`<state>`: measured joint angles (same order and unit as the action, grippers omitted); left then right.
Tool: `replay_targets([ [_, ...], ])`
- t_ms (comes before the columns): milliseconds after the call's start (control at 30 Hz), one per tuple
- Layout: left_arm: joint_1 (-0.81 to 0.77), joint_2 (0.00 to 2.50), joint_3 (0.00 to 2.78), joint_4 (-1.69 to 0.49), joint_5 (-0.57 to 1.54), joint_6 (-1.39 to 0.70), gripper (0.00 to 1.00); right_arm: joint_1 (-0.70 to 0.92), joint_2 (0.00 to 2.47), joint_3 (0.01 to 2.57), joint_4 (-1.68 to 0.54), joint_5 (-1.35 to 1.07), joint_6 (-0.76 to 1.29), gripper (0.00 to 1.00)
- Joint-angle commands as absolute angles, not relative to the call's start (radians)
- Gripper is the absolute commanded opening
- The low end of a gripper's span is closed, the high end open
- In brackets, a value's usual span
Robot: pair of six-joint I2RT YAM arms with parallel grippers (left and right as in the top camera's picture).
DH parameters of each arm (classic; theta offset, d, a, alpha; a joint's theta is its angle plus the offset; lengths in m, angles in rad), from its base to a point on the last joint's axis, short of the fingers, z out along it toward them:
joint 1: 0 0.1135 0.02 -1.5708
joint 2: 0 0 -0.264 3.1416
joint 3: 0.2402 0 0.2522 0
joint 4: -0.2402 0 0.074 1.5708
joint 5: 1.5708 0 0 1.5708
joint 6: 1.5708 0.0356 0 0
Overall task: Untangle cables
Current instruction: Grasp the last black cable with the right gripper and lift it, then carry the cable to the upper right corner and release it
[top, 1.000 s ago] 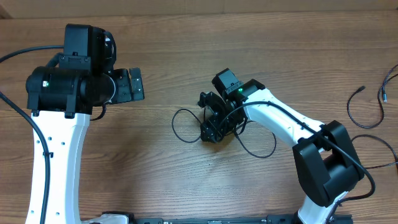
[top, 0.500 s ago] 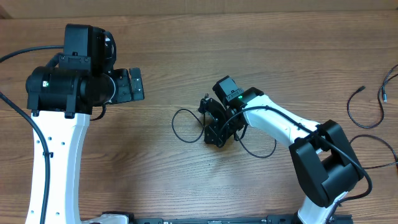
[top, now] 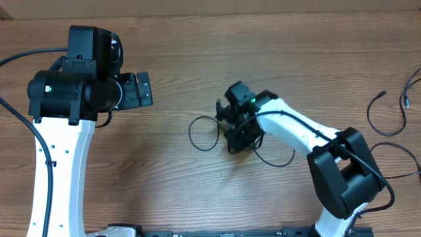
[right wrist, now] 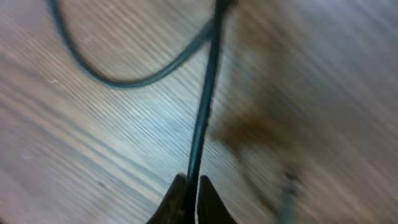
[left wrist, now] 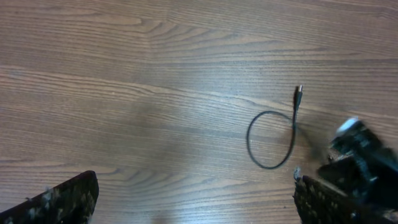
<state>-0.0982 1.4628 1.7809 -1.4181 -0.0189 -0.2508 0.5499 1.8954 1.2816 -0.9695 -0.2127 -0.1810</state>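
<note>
Cable (right wrist: 204,112) loop farther right, now in closed right gripper (right wrist: 188,182).

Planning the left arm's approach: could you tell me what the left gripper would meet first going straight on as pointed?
Most likely bare table, since the open left gripper aims to one side of the cable loop; depth is unclear.

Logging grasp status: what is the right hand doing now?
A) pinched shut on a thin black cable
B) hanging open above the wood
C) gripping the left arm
A: the right wrist view shows the right hand with its tips closed together on the cable.
</note>
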Motion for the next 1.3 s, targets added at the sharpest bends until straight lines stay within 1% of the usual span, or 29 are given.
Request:
replay_targets([
  [0, -0.099, 1.465, 1.786, -1.417, -0.014, -0.232, 1.00, 0.489, 1.864, 1.451, -1.037, -0.040, -0.145, 0.04],
  [167, -0.099, 1.465, 1.786, -1.417, -0.014, -0.232, 1.00, 0.400, 1.864, 1.729, -1.169, 0.154, -0.041, 0.04],
  [267, -0.099, 1.465, 1.786, -1.417, -0.014, -0.232, 1.00, 0.338, 1.864, 1.909, -1.208, 0.210, 0.008, 0.04],
  [433, -0.099, 1.465, 1.786, -1.417, -0.014, -0.232, 1.00, 0.230, 1.864, 2.145, -1.185, 0.210, 0.064, 0.04],
  [567, -0.099, 1.465, 1.786, -1.417, -0.014, -0.232, 1.00, 0.126, 1.864, 2.268, -1.109, 0.209, 0.219, 0.04],
  [800, -0.099, 1.465, 1.786, -1.417, -0.014, -0.232, 1.00, -0.055, 1.864, 2.320, -0.917, 0.209, 0.405, 0.04],
  [933, -0.099, 1.465, 1.786, -1.417, -0.014, -0.232, 1.00, -0.144, 1.864, 2.319, -0.855, 0.208, 0.547, 0.04],
  [1100, -0.099, 1.465, 1.786, -1.417, -0.014, -0.232, 1.00, -0.226, 1.865, 2.318, -0.742, 0.209, 0.553, 0.04],
  [1267, -0.099, 1.465, 1.786, -1.417, -0.014, -0.232, 1.00, -0.266, 1.876, 2.318, -0.667, 0.208, 0.530, 0.04],
])
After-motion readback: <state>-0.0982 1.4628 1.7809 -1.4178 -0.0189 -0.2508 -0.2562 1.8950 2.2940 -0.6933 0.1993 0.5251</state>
